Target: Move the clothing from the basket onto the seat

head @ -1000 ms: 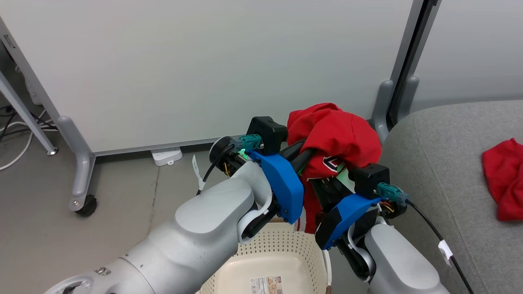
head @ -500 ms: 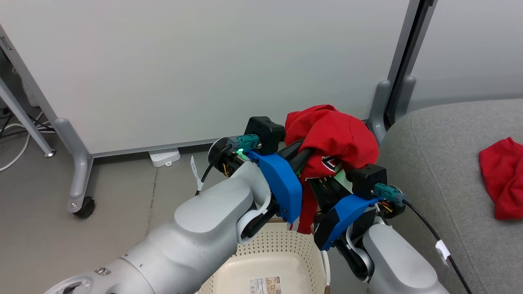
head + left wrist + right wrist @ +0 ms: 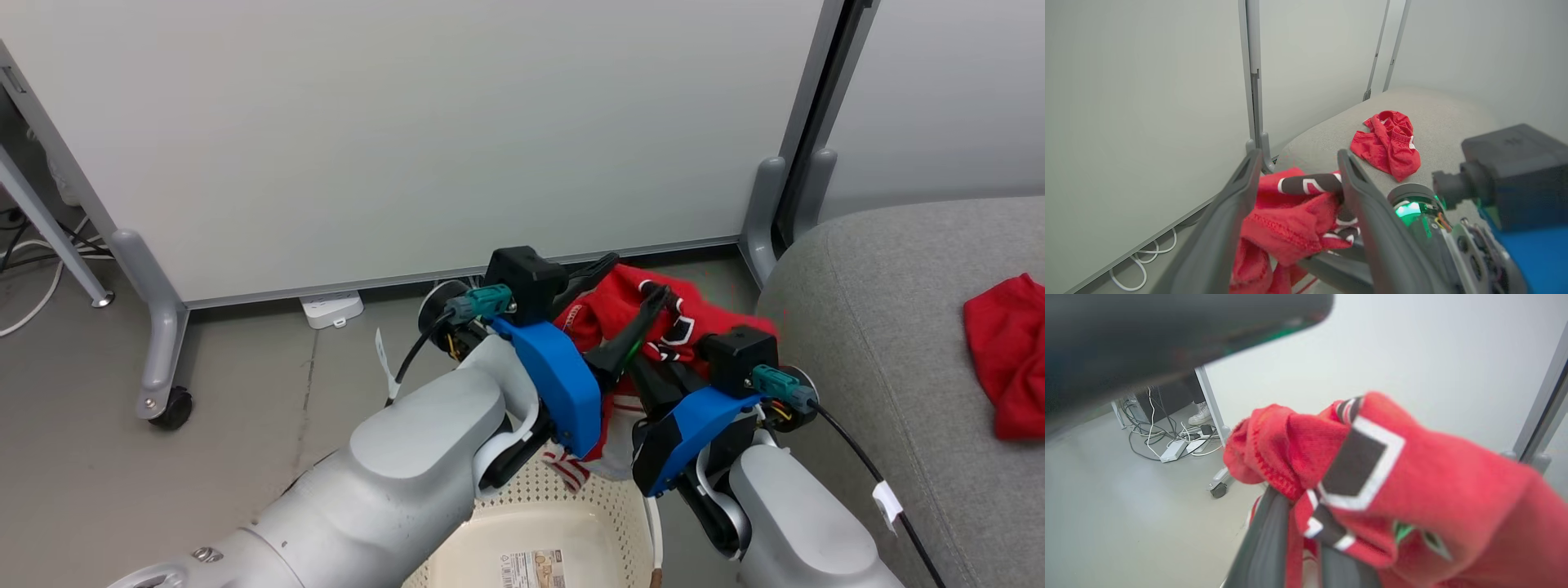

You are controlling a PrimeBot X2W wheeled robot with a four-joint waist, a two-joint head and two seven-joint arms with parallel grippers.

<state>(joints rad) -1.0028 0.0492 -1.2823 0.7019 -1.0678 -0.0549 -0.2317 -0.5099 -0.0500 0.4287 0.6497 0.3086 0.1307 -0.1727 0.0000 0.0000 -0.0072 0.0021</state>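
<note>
Clamping the lettered red garment [image 3: 702, 312] over the basket [image 3: 563, 500], the right gripper [image 3: 1302, 539] is holding it; the left gripper [image 3: 1299, 163] is standing with fingers apart.

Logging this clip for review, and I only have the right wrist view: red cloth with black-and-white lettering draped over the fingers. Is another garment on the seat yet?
Observer: Yes. The left wrist view shows a second red garment lying crumpled on the grey seat.
Operator: Is the left arm gripping the lettered one too?
Observer: No. The left gripper has its jaws wide apart, and the lettered garment sags between them, unpinched.
Operator: Where is the basket?
Observer: In the head view the basket sits just below the lettered garment, with red cloth hanging down to its far rim.
</note>
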